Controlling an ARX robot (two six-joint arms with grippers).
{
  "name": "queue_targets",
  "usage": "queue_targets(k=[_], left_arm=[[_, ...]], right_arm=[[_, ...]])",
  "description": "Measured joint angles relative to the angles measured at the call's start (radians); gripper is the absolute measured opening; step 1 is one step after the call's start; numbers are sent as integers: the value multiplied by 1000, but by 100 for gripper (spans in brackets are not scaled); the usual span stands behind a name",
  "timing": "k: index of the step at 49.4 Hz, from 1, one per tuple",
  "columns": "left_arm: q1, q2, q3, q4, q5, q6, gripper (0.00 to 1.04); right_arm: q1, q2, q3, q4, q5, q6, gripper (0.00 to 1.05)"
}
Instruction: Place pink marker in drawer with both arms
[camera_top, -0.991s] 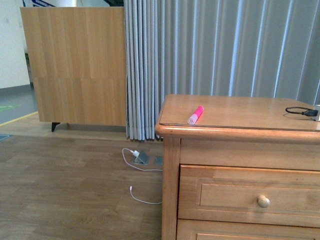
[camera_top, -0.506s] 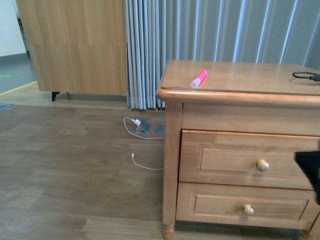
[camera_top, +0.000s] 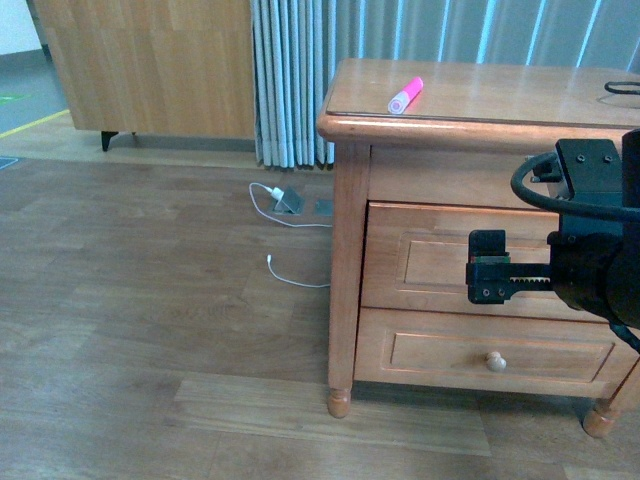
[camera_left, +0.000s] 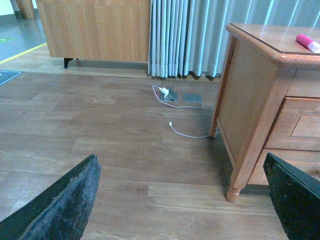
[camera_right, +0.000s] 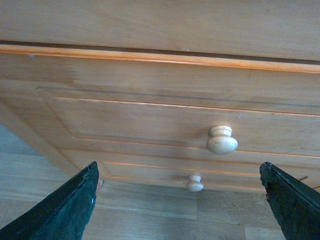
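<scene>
The pink marker (camera_top: 405, 95) lies on the top of the wooden cabinet (camera_top: 470, 80) near its left front corner, and it also shows in the left wrist view (camera_left: 307, 42). The drawer (camera_top: 420, 255) is shut; its knob is hidden in the front view by my right arm. My right gripper (camera_top: 500, 275) is open and empty in front of the drawer. In the right wrist view the gripper (camera_right: 177, 215) faces the drawer front (camera_right: 140, 120), with the pale knob (camera_right: 222, 139) a short way off. My left gripper (camera_left: 180, 220) is open and empty above the floor, left of the cabinet.
The matching lower drawer (camera_top: 450, 350) with its knob (camera_top: 495, 361) is shut. A white cable (camera_top: 290, 275) and a floor socket (camera_top: 288, 200) lie left of the cabinet. A grey curtain (camera_top: 300, 80) and a wooden panel (camera_top: 150, 60) stand behind. A black cable (camera_top: 620, 88) lies on the cabinet top.
The front view has tilted down and drawn back, so both drawers and the cabinet's feet show. My right arm has come into view in front of the top drawer.
</scene>
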Motion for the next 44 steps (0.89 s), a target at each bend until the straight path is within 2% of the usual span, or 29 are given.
queue_targets(k=[18, 44], left_arm=[[0, 0, 0, 0, 0, 0, 99], [0, 0, 0, 0, 0, 0, 99]], right_arm=[[-83, 217, 199, 12, 2, -8, 96], [-105, 298, 224, 76, -25, -6, 96]])
